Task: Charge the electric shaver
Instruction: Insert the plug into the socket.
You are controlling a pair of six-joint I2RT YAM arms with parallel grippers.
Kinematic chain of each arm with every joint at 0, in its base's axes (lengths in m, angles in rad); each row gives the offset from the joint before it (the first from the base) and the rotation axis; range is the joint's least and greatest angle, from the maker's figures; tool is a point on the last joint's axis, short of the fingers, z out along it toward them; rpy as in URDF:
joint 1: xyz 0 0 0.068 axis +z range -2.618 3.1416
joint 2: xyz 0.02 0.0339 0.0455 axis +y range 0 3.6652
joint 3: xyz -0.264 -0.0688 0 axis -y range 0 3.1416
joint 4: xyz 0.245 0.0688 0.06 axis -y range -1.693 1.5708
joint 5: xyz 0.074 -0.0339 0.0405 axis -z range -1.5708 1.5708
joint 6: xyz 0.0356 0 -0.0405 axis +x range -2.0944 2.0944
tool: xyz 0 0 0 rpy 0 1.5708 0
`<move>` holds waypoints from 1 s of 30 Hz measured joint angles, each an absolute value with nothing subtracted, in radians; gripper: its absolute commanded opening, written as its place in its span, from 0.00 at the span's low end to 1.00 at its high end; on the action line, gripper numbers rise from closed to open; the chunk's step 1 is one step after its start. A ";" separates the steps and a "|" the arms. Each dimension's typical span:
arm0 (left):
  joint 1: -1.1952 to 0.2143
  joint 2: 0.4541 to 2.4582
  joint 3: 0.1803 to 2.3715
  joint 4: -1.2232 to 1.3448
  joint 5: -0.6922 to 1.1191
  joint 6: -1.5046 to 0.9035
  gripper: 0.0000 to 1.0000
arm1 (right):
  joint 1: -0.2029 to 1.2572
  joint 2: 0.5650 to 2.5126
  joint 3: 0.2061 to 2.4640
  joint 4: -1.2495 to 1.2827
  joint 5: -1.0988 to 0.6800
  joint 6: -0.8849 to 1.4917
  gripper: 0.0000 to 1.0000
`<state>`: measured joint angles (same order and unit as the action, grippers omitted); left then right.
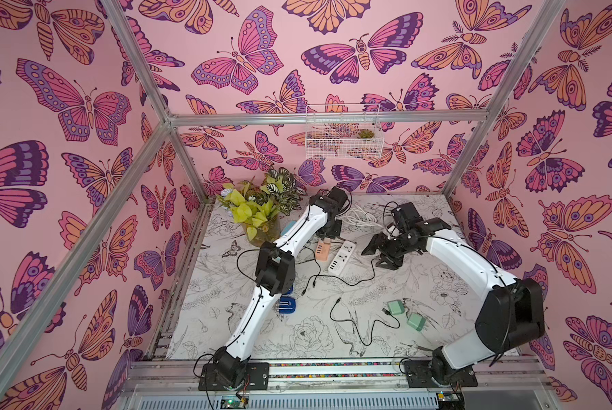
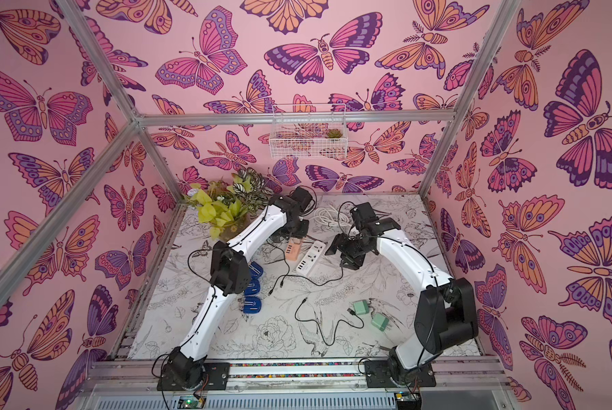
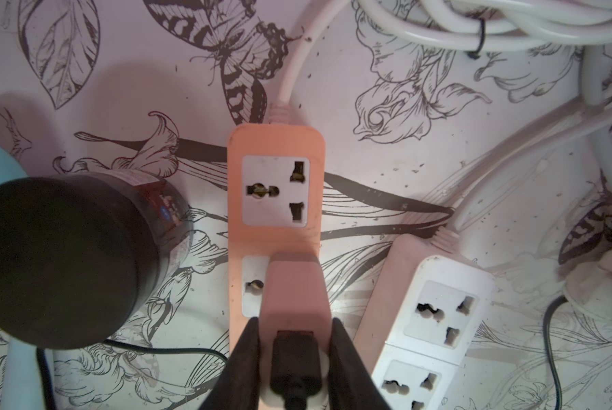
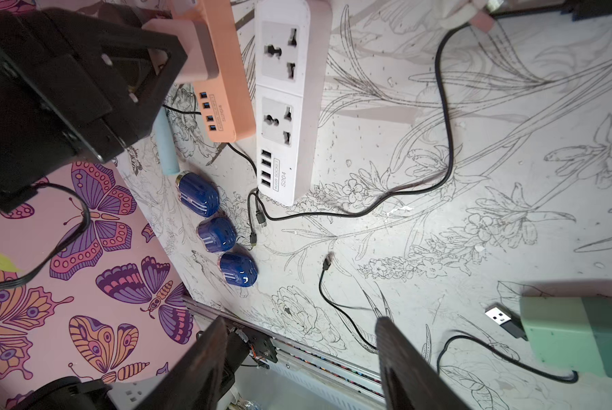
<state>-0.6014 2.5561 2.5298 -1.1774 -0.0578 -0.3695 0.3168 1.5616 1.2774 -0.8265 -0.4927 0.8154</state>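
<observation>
left gripper [image 3: 295, 326] clamped on pink adapter [image 3: 290, 284], cable [image 3: 292, 358] in | adapter at orange strip [image 3: 276, 142] socket 2, seating unclear tbh | right gripper [image 4: 299, 323] spread apart, empty

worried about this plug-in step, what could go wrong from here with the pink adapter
The left gripper holds the pink adapter at a socket of the orange strip, prongs hidden; a misaligned push could jam them or shove it into the white strip beside it. The black cable plugged into the adapter could snag on the gripper at release.
</observation>
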 measured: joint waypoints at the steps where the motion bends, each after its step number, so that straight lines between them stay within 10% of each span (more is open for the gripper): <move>1: -0.602 2.558 2.533 -1.179 -0.058 -0.373 0.01 | 0.317 1.562 1.275 -0.826 -0.494 0.815 0.68; 17: -0.622 2.552 2.544 -1.298 0.007 -0.459 0.78 | 0.317 1.548 1.269 -0.823 -0.490 0.810 0.72; 30: -0.673 2.168 2.264 -1.252 0.109 -0.564 0.79 | 0.488 1.553 1.301 -0.821 -0.331 0.783 0.62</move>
<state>-0.6735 2.1681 2.2642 -1.2522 0.1089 -0.5636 0.4877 1.5528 1.3014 -0.8207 -0.3309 0.7834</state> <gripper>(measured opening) 0.809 0.656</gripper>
